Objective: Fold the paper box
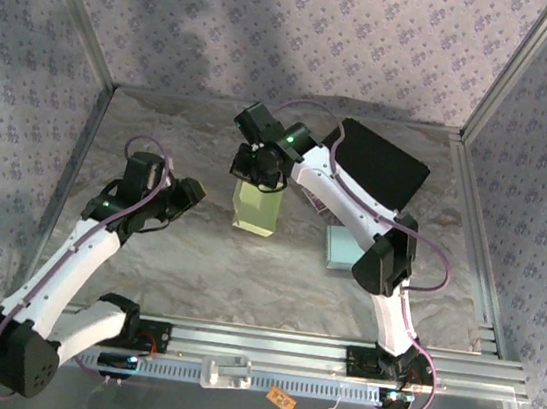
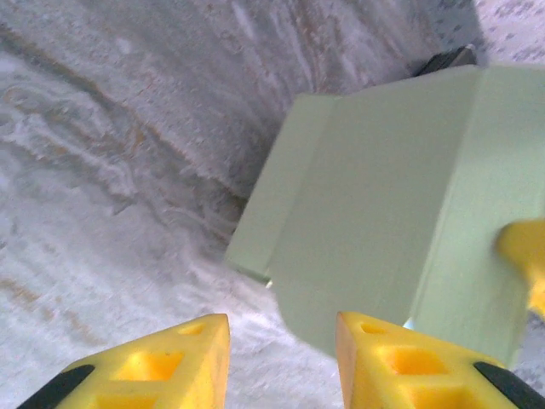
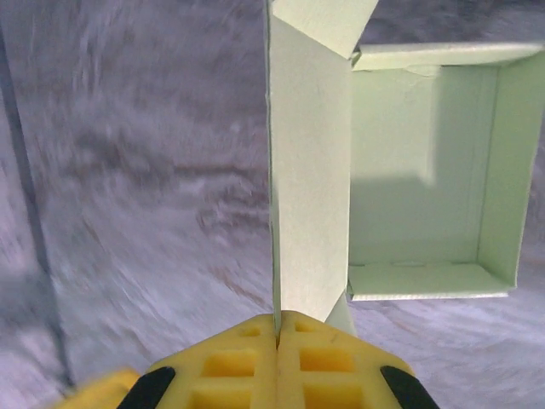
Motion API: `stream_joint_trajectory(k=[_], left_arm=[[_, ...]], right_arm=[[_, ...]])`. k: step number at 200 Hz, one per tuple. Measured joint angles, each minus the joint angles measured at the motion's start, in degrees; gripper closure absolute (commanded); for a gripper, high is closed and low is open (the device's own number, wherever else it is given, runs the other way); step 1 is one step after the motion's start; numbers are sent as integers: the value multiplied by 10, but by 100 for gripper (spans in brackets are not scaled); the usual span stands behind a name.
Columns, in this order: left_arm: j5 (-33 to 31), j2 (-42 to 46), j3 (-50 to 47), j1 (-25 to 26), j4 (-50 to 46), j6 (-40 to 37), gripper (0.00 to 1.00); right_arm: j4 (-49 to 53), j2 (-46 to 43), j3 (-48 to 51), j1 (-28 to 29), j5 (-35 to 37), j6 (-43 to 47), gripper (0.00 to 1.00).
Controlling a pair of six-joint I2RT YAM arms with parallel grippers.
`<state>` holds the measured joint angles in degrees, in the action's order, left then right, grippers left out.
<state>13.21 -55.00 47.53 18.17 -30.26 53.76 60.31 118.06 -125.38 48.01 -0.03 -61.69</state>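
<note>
You had the pale green paper box [image 1: 256, 209] held up over the middle of the marbled table [image 1: 175, 262], with its open mouth turned upward. From the top view its long axis ran roughly from the near edge toward the far wall. In the right wrist view you could look straight down into the hollow interior [image 3: 426, 170], where one flap [image 3: 311, 213] stood upright along the box's left wall.

Your right gripper [image 1: 258, 167] hung directly over the box, and its yellow fingers [image 3: 247, 362] were pressed together on the edge of that flap, pinching it.

Your left gripper [image 1: 187, 197] sat just beside the box on its left. In the left wrist view its jaws were parted with nothing between them, and the box's outer wall [image 2: 375, 213] lay just ahead.

Farther right, a light blue sheet [image 1: 340, 246] lay partly under your right arm. A black slab [image 1: 385, 159] rested near the far right corner.
</note>
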Motion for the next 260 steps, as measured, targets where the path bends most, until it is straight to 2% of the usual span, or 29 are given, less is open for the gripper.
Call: stream_joint_trajectory(k=[33,54,90,120,158,205,260], left_arm=[[9,17,0,8,-56,-37,63],[22,21,0,13,-86,-68,64],[30,20,0,47,-109,-143,65],[17,20,-4,103,-89,-207,65],[-26,17,-38,176,-23,-270,59],[-77,-46,-39,183,26,-315,57],[-103,-117,-34,195,72,-362,57]], right_arm=[[46,-3,6,0,57,-221,100],[74,-3,20,0,70,-338,100],[117,2,4,5,83,-452,100],[133,14,-24,6,84,-486,100],[139,19,-24,3,82,-498,100],[136,19,-20,-13,71,-495,100],[127,19,-16,-24,54,-480,100]])
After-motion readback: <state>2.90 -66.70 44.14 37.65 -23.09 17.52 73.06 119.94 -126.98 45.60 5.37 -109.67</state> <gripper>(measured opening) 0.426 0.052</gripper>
